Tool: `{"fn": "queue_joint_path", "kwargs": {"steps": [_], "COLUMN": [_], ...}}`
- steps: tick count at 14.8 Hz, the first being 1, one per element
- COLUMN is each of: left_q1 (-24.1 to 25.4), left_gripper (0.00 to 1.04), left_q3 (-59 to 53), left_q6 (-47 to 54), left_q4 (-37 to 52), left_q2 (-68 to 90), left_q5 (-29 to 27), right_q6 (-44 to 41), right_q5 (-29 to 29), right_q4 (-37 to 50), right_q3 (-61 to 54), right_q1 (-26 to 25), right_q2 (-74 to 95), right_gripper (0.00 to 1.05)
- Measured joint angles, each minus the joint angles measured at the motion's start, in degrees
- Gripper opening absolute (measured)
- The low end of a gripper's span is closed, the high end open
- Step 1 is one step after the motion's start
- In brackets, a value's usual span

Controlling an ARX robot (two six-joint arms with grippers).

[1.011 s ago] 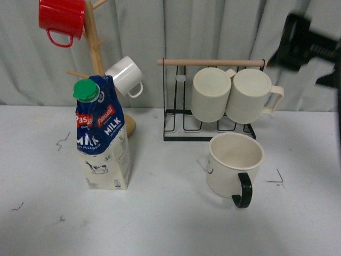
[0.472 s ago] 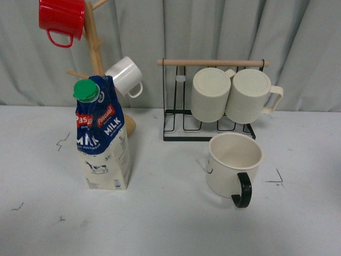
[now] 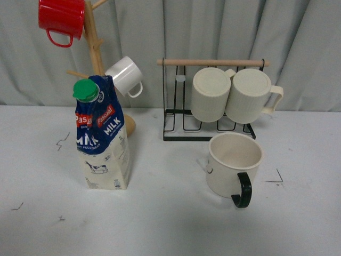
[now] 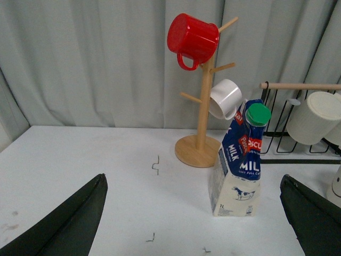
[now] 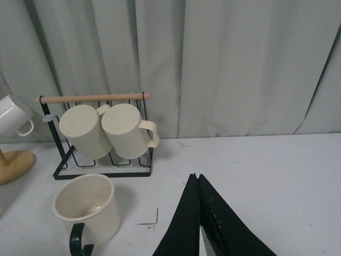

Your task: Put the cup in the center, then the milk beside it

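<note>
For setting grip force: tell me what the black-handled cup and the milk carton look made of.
Black-handled cup: probably glazed ceramic or enamel; smooth cream wall with soft sheen, thick rim, glossy black handle. Milk carton: likely coated paperboard; printed, creased gable top, flat folded panels, with a green plastic-looking cap.

backdrop: pale grey-green curtain (image 3: pixel 213 26), hanging in folds | surface: white table (image 3: pixel 170 229), few small dark marks | light: even

- red mug (image 3: pixel 61 18) — top cut by front view's edge
- mug tree (image 3: pixel 95 48) base mostly hidden behind milk (image 3: pixel 101 136)
- cup (image 4: pixel 337 184) — only a sliver at left wrist view's edge
- marking (image 3: pixel 210 170) on cup side, carton small print (image 3: pixel 101 184) too small to read
</note>
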Motion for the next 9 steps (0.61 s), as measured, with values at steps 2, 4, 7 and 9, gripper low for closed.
{"fn": "queue_joint_path", "kwargs": {"steps": [2,4,7,9], "left_q1": [0.00,0.00,0.00,0.00], "left_gripper": [0.98,0.98,0.98,0.98], "left_q3": [0.00,0.00,0.00,0.00], "left_q6": [0.00,0.00,0.00,0.00], "left_q4": [0.00,0.00,0.00,0.00], "left_q2": [0.00,0.00,0.00,0.00], "left_q5": [0.00,0.00,0.00,0.02], "right_q6": [0.00,0.00,0.00,-0.02], "right_q5": [0.00,0.00,0.00,-0.04], "right_q4": [-1.66,-3.72,-7.13,-7.30], "right_q3": [-1.51,-2.89,-4.04,-5.81], "right_q1": [0.00,0.00,0.00,0.00], "right_q2": [-3.87,-6.97,-11.89,-13.86], "right_gripper": [0.02,0.02,0.02,0.02]}}
